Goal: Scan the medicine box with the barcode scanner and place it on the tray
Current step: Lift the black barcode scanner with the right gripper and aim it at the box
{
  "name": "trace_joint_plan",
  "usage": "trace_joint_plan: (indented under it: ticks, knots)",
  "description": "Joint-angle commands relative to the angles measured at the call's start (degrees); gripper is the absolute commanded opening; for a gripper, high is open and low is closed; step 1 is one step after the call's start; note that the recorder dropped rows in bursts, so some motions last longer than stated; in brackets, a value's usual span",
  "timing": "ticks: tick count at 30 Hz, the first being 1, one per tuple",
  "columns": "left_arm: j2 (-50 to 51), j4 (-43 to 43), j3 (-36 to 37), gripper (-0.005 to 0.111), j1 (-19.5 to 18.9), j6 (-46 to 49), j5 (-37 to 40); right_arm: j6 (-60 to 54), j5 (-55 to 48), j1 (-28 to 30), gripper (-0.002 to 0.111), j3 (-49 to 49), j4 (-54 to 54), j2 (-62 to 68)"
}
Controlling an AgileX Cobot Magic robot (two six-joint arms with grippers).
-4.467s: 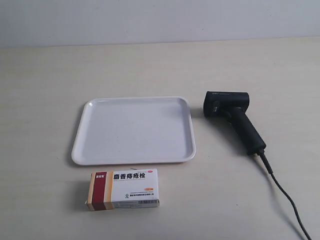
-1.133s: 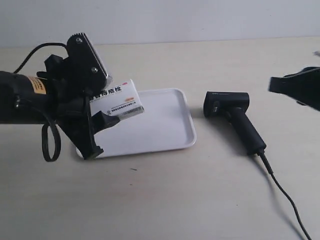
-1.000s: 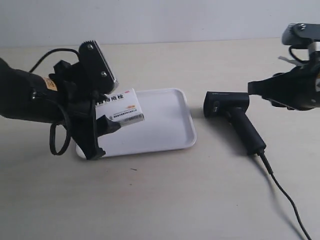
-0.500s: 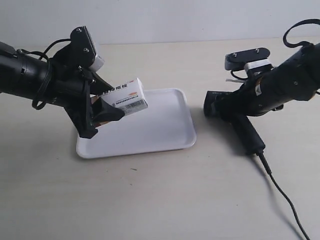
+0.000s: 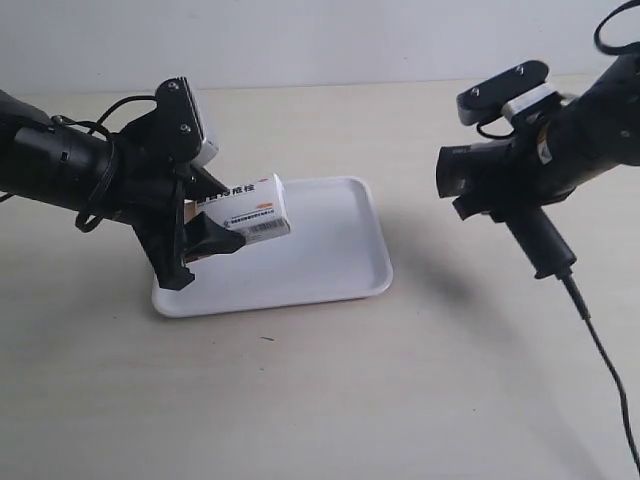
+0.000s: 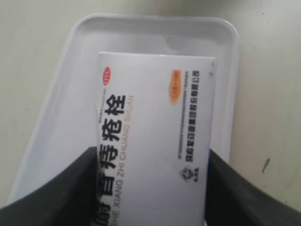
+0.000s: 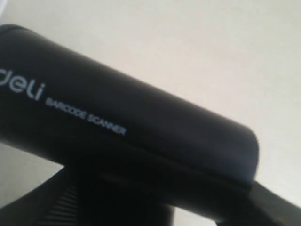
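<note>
My left gripper is shut on the medicine box, a white carton with black Chinese lettering, and holds it tilted in the air above the near-left part of the white tray. In the left wrist view the medicine box fills the gap between the two black fingers of the left gripper, with the tray beneath. My right gripper is shut on the black barcode scanner and holds it off the table, head turned toward the tray. The right wrist view shows the scanner from close up.
The scanner's dark cable hangs from the handle and trails across the beige tabletop toward the near right corner. A pale wall runs behind the table's far edge.
The right arm has taken hold of the scanner and lifted it off the table, a little to the right. The left arm has picked up the carton and holds it over the tray.
</note>
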State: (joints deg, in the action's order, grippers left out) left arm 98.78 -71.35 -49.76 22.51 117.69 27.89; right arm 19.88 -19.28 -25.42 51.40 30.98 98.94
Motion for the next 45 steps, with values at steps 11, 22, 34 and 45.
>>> trace_joint_plan:
  ticks: [11,22,34,45]
  knots:
    - [4.82,-0.56,-1.35,0.0,-0.11,2.42,-3.67,-6.84,-1.35,-4.63,0.0,-0.13,2.02,-4.99]
    - [4.99,-0.45,-1.75,0.0,-0.11,2.42,-3.41,-6.84,1.04,-4.63,0.0,-0.13,2.96,-0.5]
    - [4.99,-0.44,-1.75,0.0,-0.11,2.42,-3.0,-6.32,-1.58,-4.63,0.0,-0.13,7.63,-5.31]
    - [7.09,-9.51,-2.48,0.0,-0.11,2.3,-5.1,14.07,7.91,-0.77,0.0,-0.13,18.12,4.11]
